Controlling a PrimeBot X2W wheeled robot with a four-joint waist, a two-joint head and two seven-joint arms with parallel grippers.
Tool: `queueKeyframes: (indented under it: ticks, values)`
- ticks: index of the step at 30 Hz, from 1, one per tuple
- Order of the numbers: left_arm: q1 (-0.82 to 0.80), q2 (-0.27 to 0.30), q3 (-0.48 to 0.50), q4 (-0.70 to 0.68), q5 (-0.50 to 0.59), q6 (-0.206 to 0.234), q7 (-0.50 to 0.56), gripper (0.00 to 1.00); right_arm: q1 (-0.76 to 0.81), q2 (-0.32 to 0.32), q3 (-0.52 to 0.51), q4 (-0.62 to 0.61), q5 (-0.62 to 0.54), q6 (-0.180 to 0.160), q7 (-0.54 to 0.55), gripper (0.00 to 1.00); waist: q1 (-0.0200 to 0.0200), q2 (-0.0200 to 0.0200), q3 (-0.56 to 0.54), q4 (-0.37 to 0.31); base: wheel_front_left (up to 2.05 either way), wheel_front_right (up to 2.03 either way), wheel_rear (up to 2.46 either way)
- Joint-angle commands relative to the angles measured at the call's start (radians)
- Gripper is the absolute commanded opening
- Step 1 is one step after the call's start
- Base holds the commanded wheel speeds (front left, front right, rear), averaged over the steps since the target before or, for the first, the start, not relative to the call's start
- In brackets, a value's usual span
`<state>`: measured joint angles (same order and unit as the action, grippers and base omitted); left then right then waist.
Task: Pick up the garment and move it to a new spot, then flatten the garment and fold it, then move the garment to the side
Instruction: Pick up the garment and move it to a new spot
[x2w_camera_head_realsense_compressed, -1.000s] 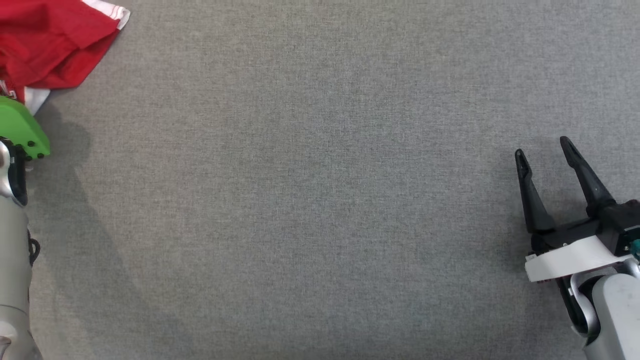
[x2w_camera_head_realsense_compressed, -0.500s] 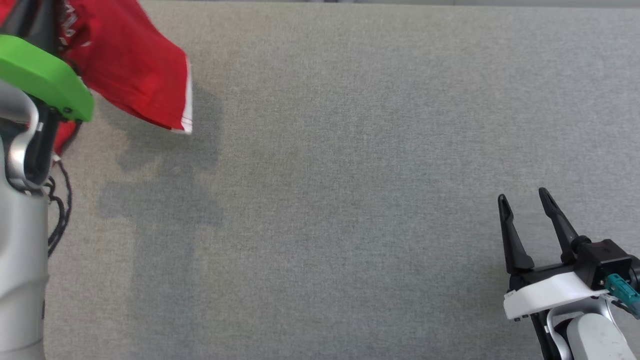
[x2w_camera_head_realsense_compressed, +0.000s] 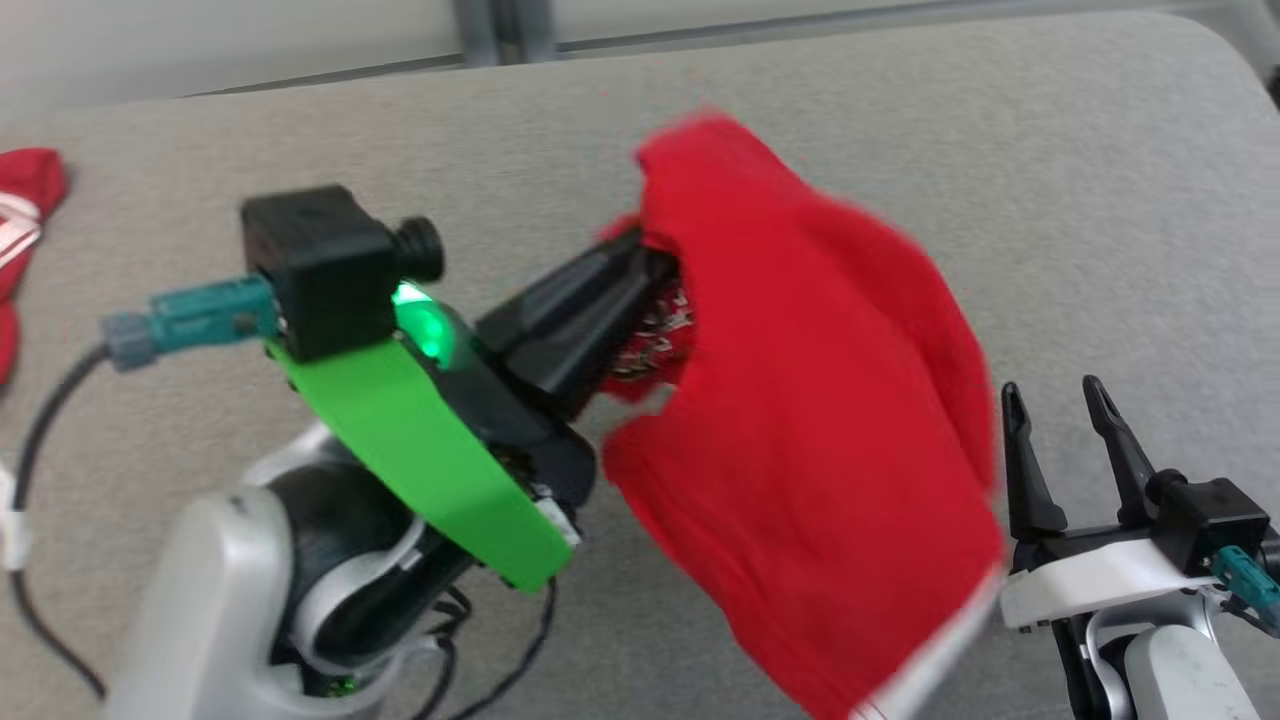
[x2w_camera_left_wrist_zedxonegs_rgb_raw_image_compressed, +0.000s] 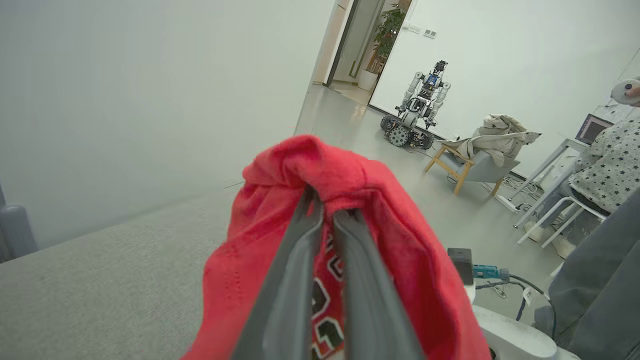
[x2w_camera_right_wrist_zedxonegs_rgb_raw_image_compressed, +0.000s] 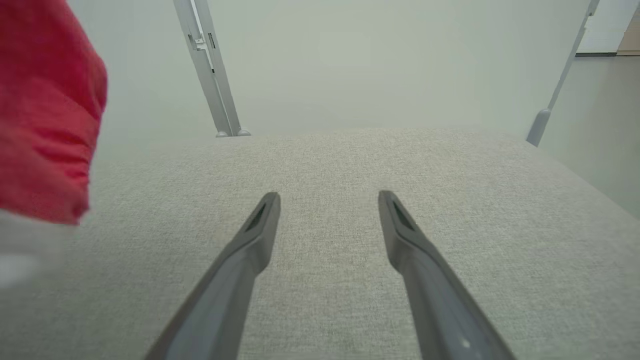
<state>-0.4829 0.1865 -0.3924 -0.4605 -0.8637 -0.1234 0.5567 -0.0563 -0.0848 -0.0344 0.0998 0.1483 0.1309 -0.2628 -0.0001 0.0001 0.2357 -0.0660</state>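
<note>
I am in the first step, carrying. My left pincer (x2w_camera_head_realsense_compressed: 655, 262) is clamped tight on a bunched fold of the red garment (x2w_camera_head_realsense_compressed: 820, 450). The garment hangs in the air over the middle of the grey bench (x2w_camera_head_realsense_compressed: 900, 150), with its white-trimmed hem trailing low toward the near right. My right pincer (x2w_camera_head_realsense_compressed: 1050, 395) stands wide and empty at the near right, just beside that hem.

Next, I judge, I must lower the garment onto open bench and let go, then find two edges to spread it flat. The cloth is crumpled round my fingers, so its edges are hard to pick out.

Room is good: the bench lies bare to the right and far side, up to its rounded far right corner. Another red cloth (x2w_camera_head_realsense_compressed: 25, 200) lies at the far left edge, so I should set down well apart from it.
</note>
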Motion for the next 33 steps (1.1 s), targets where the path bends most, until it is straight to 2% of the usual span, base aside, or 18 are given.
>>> queueKeyframes:
  ticks: [1,2,4,7,9,12,14,15,16,17,21,24,26,27,29,33]
  values:
    - [0.020,-0.016,-0.013,0.017,-0.026,-0.004,-0.038,0.00,-0.013,0.005,-0.006,-0.002,0.005,0.000,-0.003,1.00,0.0001,-0.0001,0.029,-0.108,0.00,0.00,0.00]
    - [0.035,-0.031,-0.030,0.052,-0.051,-0.006,-0.063,0.00,-0.015,0.009,-0.009,-0.002,0.007,0.000,-0.003,1.00,0.0001,-0.0001,0.037,-0.127,0.00,0.00,0.00]
    - [0.006,-0.009,-0.059,0.107,-0.065,-0.007,-0.123,0.00,-0.021,0.013,-0.010,-0.001,0.009,0.000,-0.003,1.00,0.0001,-0.0001,0.055,-0.162,0.00,0.00,0.00]
    - [-0.025,0.026,-0.081,0.261,-0.079,-0.008,-0.246,0.00,-0.034,0.022,-0.012,0.002,0.013,0.000,-0.003,1.00,0.0001,-0.0001,0.080,-0.202,0.00,0.00,0.00]
    - [-0.045,0.064,-0.091,0.401,-0.075,-0.008,-0.347,0.00,-0.040,0.025,-0.012,0.006,0.016,0.000,-0.003,1.00,0.0001,-0.0001,0.093,-0.225,0.00,0.00,0.00]
    - [-0.089,0.150,-0.155,0.623,-0.007,-0.008,-0.506,0.00,-0.050,0.029,-0.004,0.009,0.017,0.000,-0.003,1.00,0.0001,-0.0001,0.105,-0.252,0.00,0.00,0.00]
    - [-0.104,0.187,-0.199,0.757,0.019,-0.008,-0.596,0.01,-0.051,0.030,-0.003,0.012,0.019,0.000,-0.003,1.00,0.0001,-0.0001,0.105,-0.262,0.00,0.00,0.00]
    - [-0.107,0.200,-0.214,0.828,0.025,-0.008,-0.637,0.33,-0.048,0.030,-0.004,0.013,0.018,0.000,-0.003,1.00,0.0001,-0.0001,0.102,-0.264,0.00,0.00,0.00]
    - [-0.109,0.205,-0.225,0.875,0.027,-0.008,-0.666,0.58,-0.044,0.030,-0.005,0.014,0.017,0.000,-0.003,1.00,0.0001,-0.0001,0.099,-0.263,0.00,0.00,0.00]
    - [-0.111,0.210,-0.246,0.928,0.031,-0.008,-0.696,1.00,-0.035,0.031,-0.009,0.013,0.015,0.000,-0.003,1.00,0.0001,-0.0001,0.092,-0.259,0.00,0.00,0.00]
    - [-0.111,0.218,-0.302,1.073,0.049,-0.008,-0.774,1.00,-0.008,0.031,-0.023,0.017,0.002,0.000,-0.003,1.00,0.0001,-0.0001,0.059,-0.226,0.00,0.00,0.00]
    - [-0.102,0.186,-0.256,1.115,0.069,0.015,-0.816,1.00,0.016,0.021,-0.038,0.013,-0.008,0.000,-0.003,1.00,0.0001,-0.0001,0.021,-0.187,0.00,0.00,0.00]
    - [-0.083,0.174,-0.215,1.072,0.142,0.050,-0.824,1.00,0.036,0.011,-0.051,0.007,-0.015,0.000,-0.003,1.00,0.0001,-0.0001,-0.010,-0.154,0.00,0.00,0.00]
    - [-0.052,0.173,-0.191,1.027,0.201,0.082,-0.822,1.00,0.045,0.009,-0.056,0.003,-0.016,0.000,-0.003,1.00,0.0001,-0.0001,-0.029,-0.136,0.00,0.00,0.00]
    - [0.046,0.140,-0.135,0.935,0.288,0.131,-0.820,1.00,0.070,0.000,-0.068,-0.005,-0.023,0.000,-0.003,1.00,0.0001,-0.0001,-0.070,-0.103,0.00,0.00,0.00]
    - [0.221,0.078,-0.030,0.735,0.436,0.201,-0.821,1.00,0.121,-0.012,-0.094,-0.023,-0.031,0.000,-0.003,1.00,0.0001,-0.0001,-0.139,-0.049,0.00,0.00,0.00]
